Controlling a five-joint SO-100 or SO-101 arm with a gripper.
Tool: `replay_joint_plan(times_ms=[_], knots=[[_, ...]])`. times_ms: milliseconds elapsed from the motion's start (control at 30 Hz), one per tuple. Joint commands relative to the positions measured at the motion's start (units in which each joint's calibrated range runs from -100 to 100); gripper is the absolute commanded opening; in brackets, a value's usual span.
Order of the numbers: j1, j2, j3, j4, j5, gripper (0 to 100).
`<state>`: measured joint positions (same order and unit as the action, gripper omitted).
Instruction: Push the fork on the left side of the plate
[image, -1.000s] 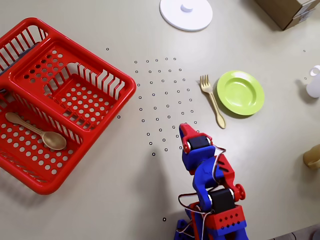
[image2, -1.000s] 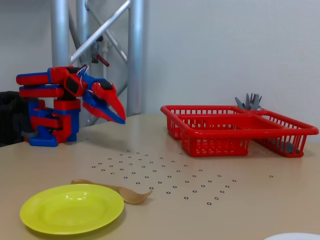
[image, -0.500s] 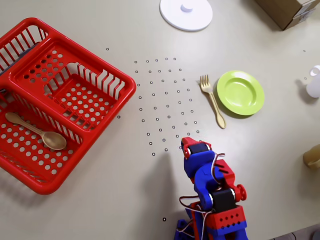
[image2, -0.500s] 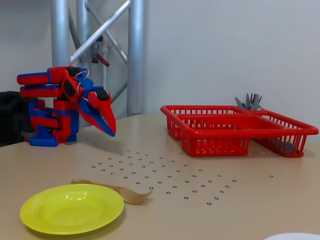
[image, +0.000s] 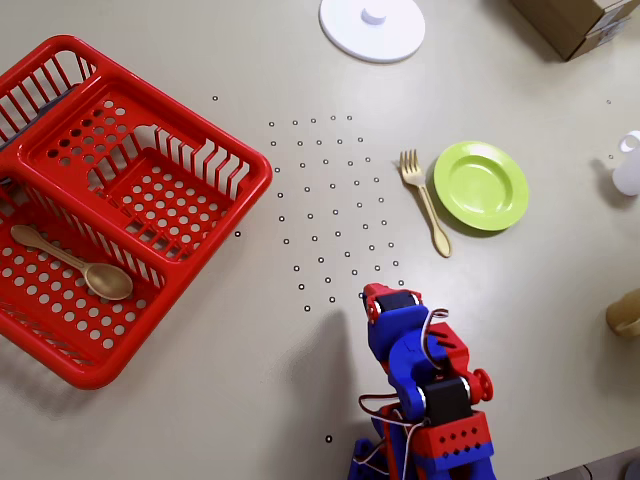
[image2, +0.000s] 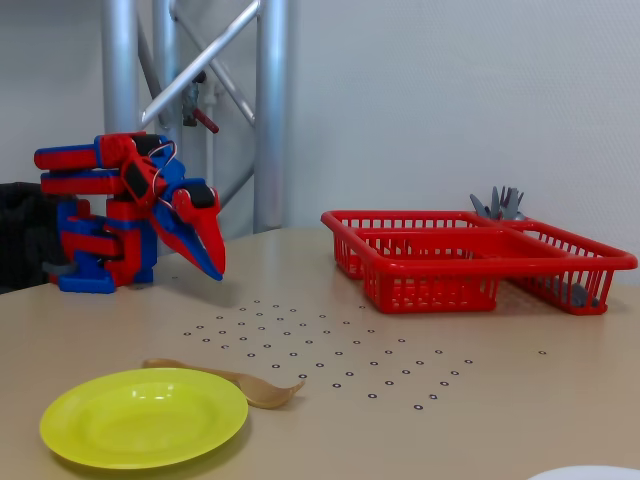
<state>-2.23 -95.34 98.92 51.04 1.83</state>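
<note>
STEP: fork placed, retreat | Tan wooden fork (image: 425, 200) lies just beside lime-green round plate (image: 481, 185) at its 9 o'clock | Claw (image2: 218, 268) closed, empty, clear of worktop (image: 250, 400) | NEXT: none judged necessary

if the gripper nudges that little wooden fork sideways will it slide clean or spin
The fork lies flat on the smooth table, so it probably slides easily. It looks thin and light; a nudge near one end would likely pivot it. Its handle sits close beside the plate, whose raised rim may stop it.
</note>
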Motion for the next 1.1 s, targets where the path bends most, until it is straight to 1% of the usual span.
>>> replay_joint_plan(times_ms=[0,67,133,867,900,933,1067], knots=[[1.1,-0.5,1.0,0.1,-0.1,0],[0.9,-0.5,1.0,0.2,-0.2,0],[1.3,-0.5,1.0,0.3,-1.1,6],[1.5,-0.5,1.0,0.4,-1.1,4],[1.5,-0.5,1.0,0.4,-1.1,4],[1.4,-0.5,1.0,0.4,-0.8,0],[1.4,-0.5,1.0,0.4,-1.0,0]])
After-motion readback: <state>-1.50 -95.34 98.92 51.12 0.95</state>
